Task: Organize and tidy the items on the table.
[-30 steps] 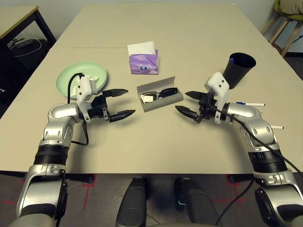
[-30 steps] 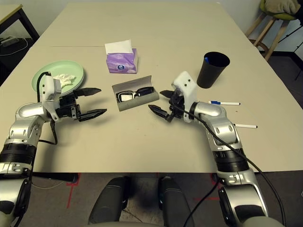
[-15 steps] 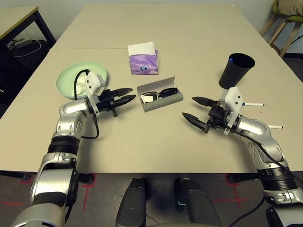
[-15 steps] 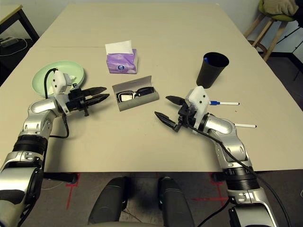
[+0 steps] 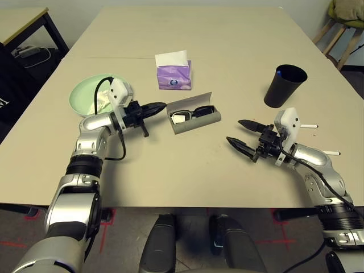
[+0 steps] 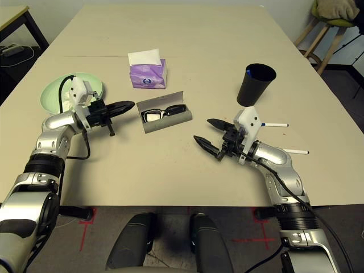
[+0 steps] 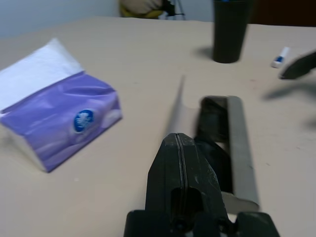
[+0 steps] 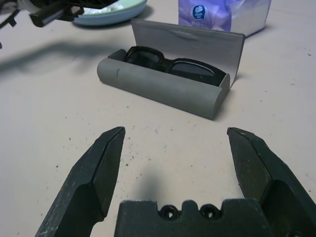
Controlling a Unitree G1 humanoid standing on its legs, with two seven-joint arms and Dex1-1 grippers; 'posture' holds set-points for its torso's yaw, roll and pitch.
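Arm movement: since the earlier frames, left gripper (image 5: 164, 106) has gone from spread to closed and moved closer to the glasses case; right gripper (image 5: 234, 129) has drawn away from the case, toward the robot's right and the near edge.
Right claw: wide open, nothing between its fingers; over the near right part of the table (image 5: 170, 170), well apart from the case.
Left claw: fingers pressed together, nothing gripped; its tips point at the case from just beside its left end.
Nearer pen: white pen (image 6: 296, 151), lying beside the right forearm.
Farther pen: blue-capped white pen (image 6: 276, 124), lying on the table beyond the nearer one, near the right gripper.
Glasses case: grey oblong case (image 8: 163, 86), open in the middle of the table between the grippers, lid standing up on its far side.
Sunglasses: black sunglasses (image 8: 190, 69), lying inside the case.
Plate: pale green plate (image 5: 79, 99), at the robot's left, behind the left gripper.
Crumpled tissue: white tissue (image 6: 66, 103), on the green plate, partly hidden by the left gripper.
Cup: black cup (image 5: 282, 90), upright at the right, beyond the pens, something blue inside.
Tissue box: purple tissue box (image 5: 174, 77), beyond the case, a white sheet sticking out of its top.
Background: side table (image 5: 20, 23) with black legs at far left; stool (image 5: 341, 40) with wooden legs at far right.
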